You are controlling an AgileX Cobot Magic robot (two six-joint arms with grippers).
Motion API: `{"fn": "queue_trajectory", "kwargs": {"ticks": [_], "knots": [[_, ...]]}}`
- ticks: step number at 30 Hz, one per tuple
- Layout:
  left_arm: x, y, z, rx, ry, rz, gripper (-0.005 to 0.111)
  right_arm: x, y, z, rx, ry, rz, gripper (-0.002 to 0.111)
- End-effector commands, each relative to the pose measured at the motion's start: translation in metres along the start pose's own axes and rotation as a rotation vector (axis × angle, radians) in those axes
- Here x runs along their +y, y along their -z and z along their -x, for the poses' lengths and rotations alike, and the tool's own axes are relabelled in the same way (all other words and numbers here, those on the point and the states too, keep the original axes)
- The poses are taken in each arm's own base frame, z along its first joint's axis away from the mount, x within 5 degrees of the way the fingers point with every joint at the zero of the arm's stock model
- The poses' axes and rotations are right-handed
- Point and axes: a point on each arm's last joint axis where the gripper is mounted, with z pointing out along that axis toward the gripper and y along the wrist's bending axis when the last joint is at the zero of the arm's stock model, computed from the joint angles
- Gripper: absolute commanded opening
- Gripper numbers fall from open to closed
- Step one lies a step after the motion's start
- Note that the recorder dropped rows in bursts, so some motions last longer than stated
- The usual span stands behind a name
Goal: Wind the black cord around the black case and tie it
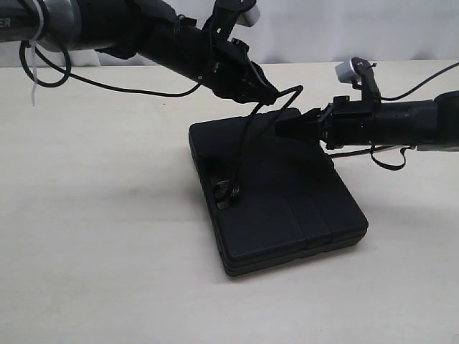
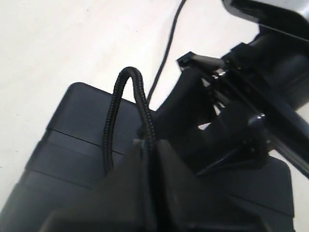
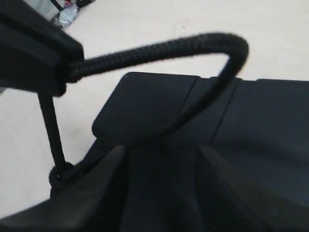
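One cord (image 1: 244,140) loop, from left pincer (image 1: 271,94), arches before right pincer (image 1: 281,130) over case (image 1: 287,208).

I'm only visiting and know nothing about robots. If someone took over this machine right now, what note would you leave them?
Left gripper: shut on the cord, held above the case.
Right gripper: open, holding nothing; the cord's loop drops toward its jaws.
Case: flat on the table.
Done: a knot sits at the case's handle slot, and one strand rises from it to the left gripper.
Left: no wrap around the case can be seen; wrapping and tying remain.
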Motion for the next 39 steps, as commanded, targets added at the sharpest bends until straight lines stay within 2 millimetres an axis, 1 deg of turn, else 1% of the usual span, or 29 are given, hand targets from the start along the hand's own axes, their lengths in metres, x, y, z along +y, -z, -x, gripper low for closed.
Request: {"fn": "queue_trajectory", "kwargs": {"ticks": [1, 3, 6, 8, 11, 14, 16, 18, 19, 23, 25, 27, 31, 33, 39], "knots": [[0.005, 0.000, 0.004, -0.024, -0.021, 0.055, 0.000, 0.006, 0.019, 0.010, 0.098, 0.001, -0.173, 0.043], [0.005, 0.000, 0.004, -0.024, -0.025, 0.055, 0.000, 0.004, 0.030, 0.014, 0.124, -0.045, -0.294, 0.043], [0.003, 0.000, 0.003, -0.014, -0.041, 0.037, 0.000, -0.005, 0.044, 0.011, 0.133, -0.143, -0.511, 0.043], [0.001, 0.000, 0.001, 0.001, -0.053, 0.019, 0.000, -0.017, 0.051, 0.004, 0.110, -0.195, -0.669, 0.043], [-0.001, 0.000, -0.003, 0.054, -0.093, -0.012, 0.000, -0.036, 0.058, -0.008, 0.054, -0.275, -0.835, 0.043], [-0.005, 0.001, -0.009, 0.109, -0.123, -0.057, 0.000, -0.053, 0.063, -0.016, 0.017, -0.385, -0.893, 0.043], [-0.005, 0.001, -0.009, 0.103, -0.132, -0.060, 0.000, -0.066, 0.067, -0.017, 0.008, -0.410, -0.919, 0.043], [-0.005, 0.000, -0.008, 0.096, -0.127, -0.058, 0.000, -0.081, 0.075, -0.019, -0.009, -0.431, -0.962, 0.043], [-0.004, 0.000, -0.008, 0.093, -0.127, -0.051, 0.000, -0.087, 0.080, -0.021, -0.023, -0.462, -0.976, 0.043], [-0.005, 0.000, -0.007, 0.081, -0.119, -0.052, 0.000, -0.107, 0.112, -0.026, -0.171, -0.749, -0.992, 0.043], [-0.005, 0.000, -0.007, 0.081, -0.123, -0.052, 0.000, -0.113, 0.123, -0.026, -0.204, -0.825, -0.962, 0.043], [-0.004, 0.000, -0.007, 0.081, -0.140, -0.051, 0.000, -0.116, 0.130, -0.024, -0.228, -0.880, -0.905, 0.043], [-0.005, 0.000, -0.007, 0.081, -0.141, -0.055, 0.000, -0.120, 0.131, -0.017, -0.265, -0.935, -0.836, 0.043], [-0.005, 0.000, -0.007, 0.082, -0.141, -0.056, 0.000, -0.124, 0.127, -0.016, -0.250, -0.924, -0.812, 0.043], [-0.005, 0.000, -0.007, 0.082, -0.141, -0.056, 0.000, -0.138, 0.113, -0.020, -0.228, -0.972, -0.738, 0.043]]}}
